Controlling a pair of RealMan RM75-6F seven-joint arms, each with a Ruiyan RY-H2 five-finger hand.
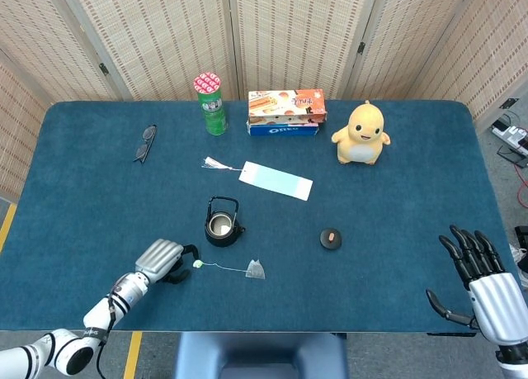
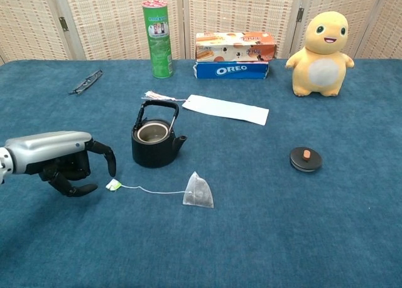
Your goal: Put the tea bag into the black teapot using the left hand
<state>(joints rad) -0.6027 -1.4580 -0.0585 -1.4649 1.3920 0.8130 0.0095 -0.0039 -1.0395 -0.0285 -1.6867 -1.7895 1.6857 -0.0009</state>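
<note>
The black teapot (image 1: pixel 223 223) (image 2: pixel 154 143) stands lidless and upright near the table's middle. Its lid (image 1: pixel 331 239) (image 2: pixel 306 159) lies apart to the right. The tea bag (image 1: pixel 256 269) (image 2: pixel 198 191) lies in front of the pot, its string running left to a small tag (image 1: pixel 198 264) (image 2: pixel 113 185). My left hand (image 1: pixel 162 260) (image 2: pixel 59 162) hovers just left of that tag, fingers curled but apart, holding nothing. My right hand (image 1: pixel 485 281) hovers well above the table's right front edge with fingers spread and empty; the chest view does not show it.
A green can (image 1: pixel 213 103), snack boxes (image 1: pixel 286 112) and a yellow toy (image 1: pixel 360 133) line the back. Glasses (image 1: pixel 145 142) lie at the far left. A pale paper strip (image 1: pixel 276 181) lies behind the teapot.
</note>
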